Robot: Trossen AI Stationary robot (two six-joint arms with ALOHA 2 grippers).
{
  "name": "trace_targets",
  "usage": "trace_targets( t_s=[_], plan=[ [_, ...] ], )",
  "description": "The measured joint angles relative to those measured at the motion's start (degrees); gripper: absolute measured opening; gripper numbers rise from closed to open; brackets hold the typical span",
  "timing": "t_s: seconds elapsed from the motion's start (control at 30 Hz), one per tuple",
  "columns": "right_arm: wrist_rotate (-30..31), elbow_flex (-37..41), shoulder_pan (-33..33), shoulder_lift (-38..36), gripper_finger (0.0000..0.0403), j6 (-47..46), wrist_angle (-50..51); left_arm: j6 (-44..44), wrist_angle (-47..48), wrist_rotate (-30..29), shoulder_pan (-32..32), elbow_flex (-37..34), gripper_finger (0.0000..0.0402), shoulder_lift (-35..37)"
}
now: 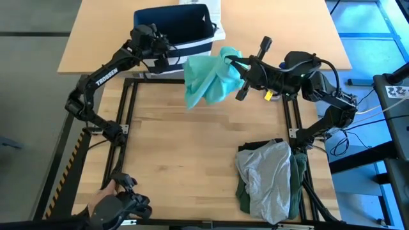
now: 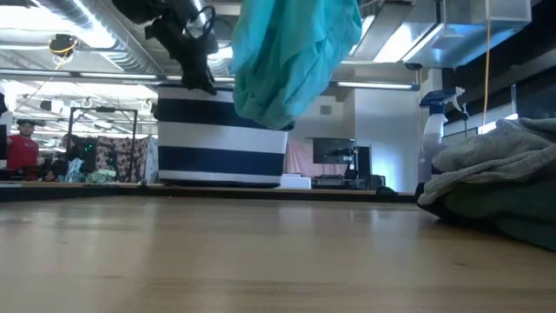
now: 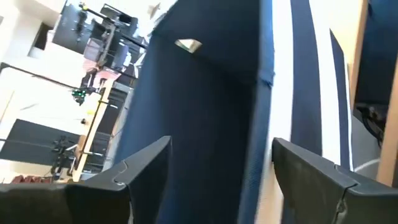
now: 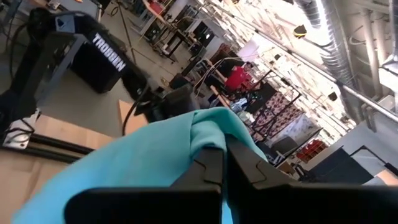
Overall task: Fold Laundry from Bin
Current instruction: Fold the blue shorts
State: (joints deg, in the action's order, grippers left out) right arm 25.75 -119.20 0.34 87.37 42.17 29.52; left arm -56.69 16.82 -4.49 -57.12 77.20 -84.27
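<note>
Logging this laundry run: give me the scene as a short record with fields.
teal garment: teal cloth hanging in the air beside the bin, above the table
right pincer: right pincer shut on the teal cloth's top edge
left pincer: left pincer open at the bin's wall, holding nothing
bin: striped navy bin at the table's far edge
sorted pile: grey garment lying on a dark green one, on the right side of the table
</note>
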Motion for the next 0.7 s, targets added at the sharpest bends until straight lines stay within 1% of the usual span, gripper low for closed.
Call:
trace_targets(
  t_s=[0.2,0.37,0.43,0.5,0.57,0.7],
  plan=[
    [-0.3,0.0,0.0,0.0,0.0,-1.4,2.2,3.9,5.5,0.4,0.3,7.0,0.0278,0.4],
    [-0.3,0.0,0.0,0.0,0.0,-2.3,4.2,3.9,8.0,-0.1,2.6,10.8,0.0278,2.2],
    [-0.5,0.0,0.0,0.0,0.0,-3.2,4.9,5.1,9.1,-0.1,3.7,11.8,0.0278,3.2],
    [-1.8,0.0,0.0,0.1,0.0,-4.1,5.7,7.1,11.1,0.1,5.2,12.1,0.0278,4.6],
    [-3.8,0.0,0.0,0.5,0.0,-5.3,6.3,8.9,14.3,1.8,7.3,12.1,0.0278,6.0],
    [-7.4,0.0,0.0,2.0,0.0,-7.6,8.9,13.6,21.9,5.7,14.1,12.0,0.0278,9.0]
  ],
)
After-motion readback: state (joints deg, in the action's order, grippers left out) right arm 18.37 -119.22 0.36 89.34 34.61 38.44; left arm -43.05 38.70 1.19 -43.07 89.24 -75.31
